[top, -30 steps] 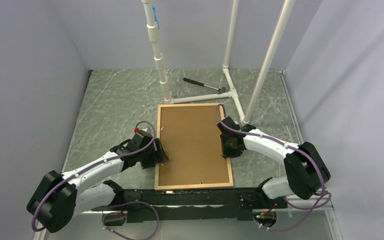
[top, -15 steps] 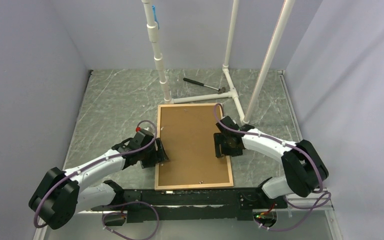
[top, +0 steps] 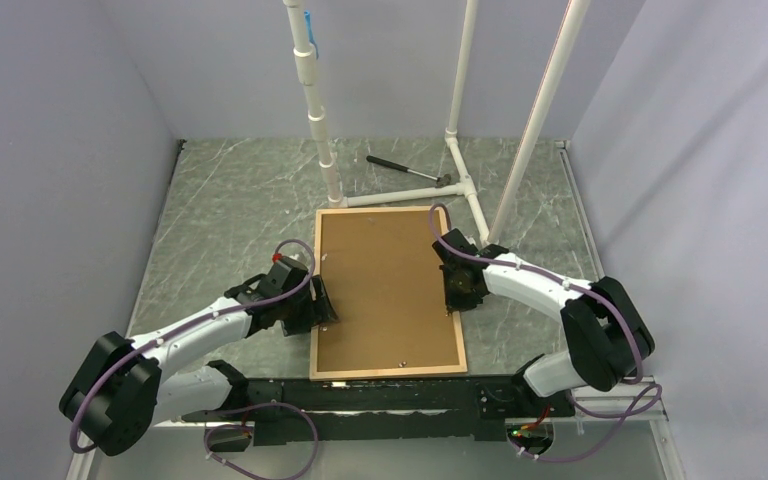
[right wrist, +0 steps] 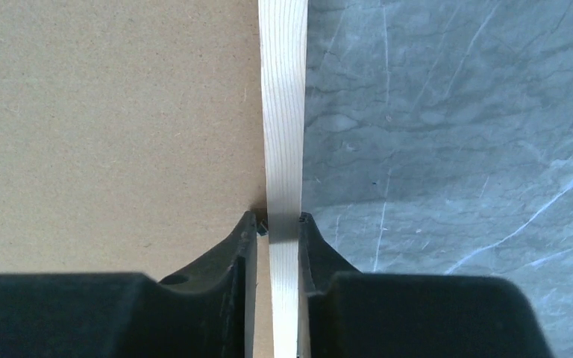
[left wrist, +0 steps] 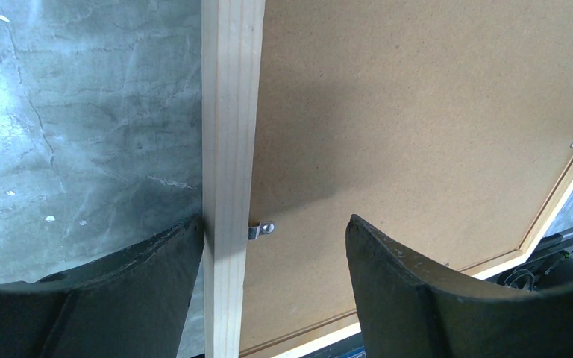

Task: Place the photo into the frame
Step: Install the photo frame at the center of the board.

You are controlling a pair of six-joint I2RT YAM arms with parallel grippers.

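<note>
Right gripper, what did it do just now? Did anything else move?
The right gripper opened, then pinched the right rail of the frame again. The left gripper stayed open astride the left rail; frame unmoved.

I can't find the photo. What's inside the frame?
A brown backing board fills the frame, with a metal clip at its edge. Anything beneath the board, the photo included, is covered.
</note>
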